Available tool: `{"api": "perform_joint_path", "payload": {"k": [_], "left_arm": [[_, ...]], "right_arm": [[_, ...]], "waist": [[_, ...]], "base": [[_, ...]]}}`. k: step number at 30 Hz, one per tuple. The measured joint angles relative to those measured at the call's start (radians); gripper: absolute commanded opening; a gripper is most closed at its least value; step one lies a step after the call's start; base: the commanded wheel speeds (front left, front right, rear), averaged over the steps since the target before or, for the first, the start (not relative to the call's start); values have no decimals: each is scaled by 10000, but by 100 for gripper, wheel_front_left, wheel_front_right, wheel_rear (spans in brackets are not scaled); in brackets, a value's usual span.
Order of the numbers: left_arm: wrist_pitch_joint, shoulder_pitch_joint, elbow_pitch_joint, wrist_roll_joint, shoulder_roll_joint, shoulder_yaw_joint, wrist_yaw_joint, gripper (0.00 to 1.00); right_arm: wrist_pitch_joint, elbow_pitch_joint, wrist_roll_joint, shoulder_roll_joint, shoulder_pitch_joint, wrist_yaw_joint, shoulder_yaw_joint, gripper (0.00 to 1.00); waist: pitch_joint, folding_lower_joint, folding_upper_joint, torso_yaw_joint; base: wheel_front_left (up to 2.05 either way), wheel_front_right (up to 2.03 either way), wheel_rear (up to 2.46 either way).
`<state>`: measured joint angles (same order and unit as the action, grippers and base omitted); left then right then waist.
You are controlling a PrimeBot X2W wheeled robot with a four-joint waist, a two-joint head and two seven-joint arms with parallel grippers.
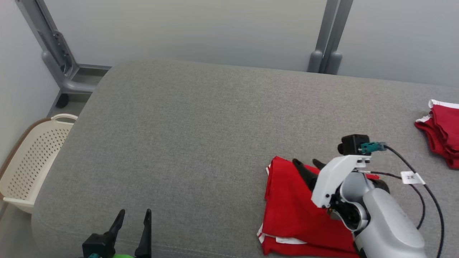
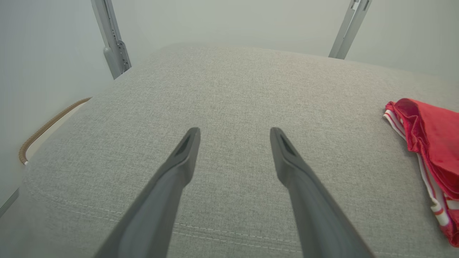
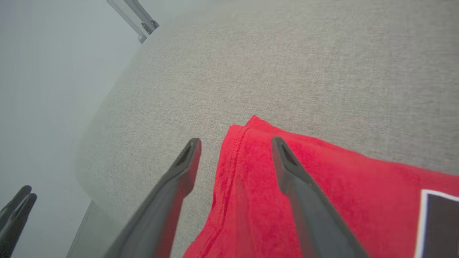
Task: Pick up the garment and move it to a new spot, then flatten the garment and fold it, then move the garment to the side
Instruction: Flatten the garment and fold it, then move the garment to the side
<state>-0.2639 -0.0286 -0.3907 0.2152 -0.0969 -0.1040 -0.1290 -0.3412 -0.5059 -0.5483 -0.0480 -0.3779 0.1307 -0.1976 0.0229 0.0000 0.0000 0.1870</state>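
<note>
At the lower right of the head view, the right arm [image 1: 391, 229] is a rounded pale-grey shell with a white angular wrist cover [image 1: 335, 177]. A black camera block [image 1: 353, 143] carries a teal plug [image 1: 373, 147]. Thin black cables [image 1: 428, 195] bear a white tag [image 1: 412, 177], marked perhaps "2K". The right gripper [image 1: 307, 163] and left gripper [image 1: 135, 213] have long, dark, tapered fingers [image 2: 179, 168]. The left one's black base edges onto green.

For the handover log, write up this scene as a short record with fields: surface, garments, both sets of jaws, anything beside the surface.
surface: grey fabric cushion
garment: folded red garment with white trim, front right
second garment: red-and-white pile at the far right edge
left jaws: open, fingers over bare cushion
right jaws: open, fingers straddling the folded red garment's edge near a corner, gripping nothing
basket: cream perforated basket on the floor, left of the cushion
</note>
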Motion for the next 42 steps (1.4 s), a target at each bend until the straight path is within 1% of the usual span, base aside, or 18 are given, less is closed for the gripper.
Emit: {"api": "perform_joint_path", "payload": {"k": [4,9,12,16,20,28,30,33,40,41,42], "left_arm": [[0,-132,27,-35,46,40,0,100],[0,-212,48,-65,125,27,2,100],[0,-214,58,-65,161,-4,2,100],[0,-213,73,-67,194,-59,0,100],[0,-202,105,-69,198,-79,0,100],[0,10,201,-90,174,-144,0,100],[0,94,249,-90,173,-155,0,100],[0,205,261,-88,163,-213,0,100],[0,352,194,-61,146,-244,0,100],[0,356,178,-54,138,-247,0,100],[0,363,167,-48,130,-253,0,100]], "right_arm": [[-426,681,1267,-8,598,-2,1557,100],[-1237,2136,1927,-13,1583,-2,3196,100],[-1647,2819,2004,-15,2125,-2,3779,100],[-2008,3244,1898,-21,2657,0,4025,100],[-2042,3208,1751,-13,2880,-2,3979,100],[-1808,2280,1657,-12,2453,0,3904,100],[-1793,1979,1659,-12,2293,0,3929,100],[-1795,1561,1958,-6,2220,-2,4040,100],[-1668,803,1960,-10,1987,0,4142,100],[-1678,671,1954,-12,1932,0,4159,92],[-1720,512,1933,-21,1857,0,4172,55]], "waist": [[85,0,0,-202],[154,0,0,-495],[167,0,0,-671],[145,0,0,-854],[38,0,0,-939],[-346,0,0,-937],[-456,0,0,-902],[-597,0,0,-826],[-834,0,0,-617],[-860,0,0,-589],[-881,0,0,-562]], "base": [[0,0,0],[0,0,0],[0,0,0],[0,0,0],[0,0,0],[0,0,0],[0,0,0],[0,0,0],[0,0,0],[0,0,0],[0,0,0]]}}
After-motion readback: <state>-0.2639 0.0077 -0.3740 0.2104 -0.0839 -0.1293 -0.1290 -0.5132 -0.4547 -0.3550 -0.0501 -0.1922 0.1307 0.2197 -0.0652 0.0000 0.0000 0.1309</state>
